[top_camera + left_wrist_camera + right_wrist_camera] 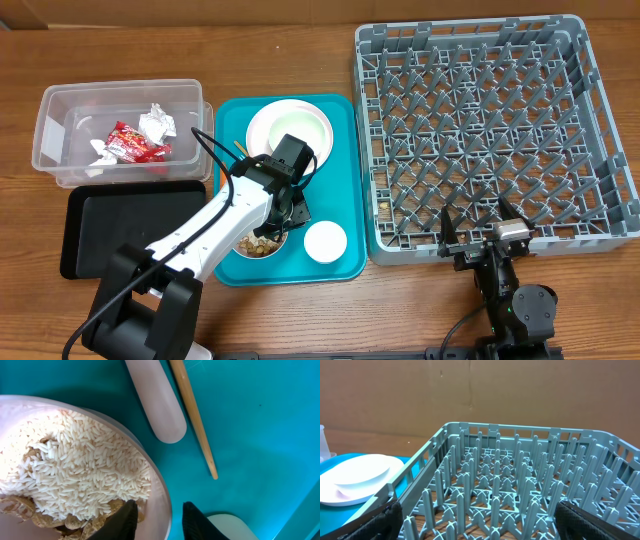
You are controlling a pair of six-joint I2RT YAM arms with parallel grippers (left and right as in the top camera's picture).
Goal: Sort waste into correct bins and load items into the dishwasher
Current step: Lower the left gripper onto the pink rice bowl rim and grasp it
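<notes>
A pale-pink bowl (155, 505) holding white rice (75, 470) and tan nut scraps (45, 520) stands at the front of the teal tray (340, 150). My left gripper (159, 515) is closing on the bowl's rim, one finger inside and one outside. A wooden chopstick (192, 415) and a pale rounded handle (155, 405) lie just beyond the bowl. A white plate (288, 128) sits at the tray's back and a small white cup (325, 241) at its front right. My right gripper (478, 225) hangs open and empty at the near edge of the grey dish rack (480, 130).
At the left, a clear tub (60, 110) holds a red wrapper (135, 143) and white paper wads (157, 122). A shallow black tray (130, 215) lies in front of it. The rack's upright pegs (495, 485) fill the right wrist view.
</notes>
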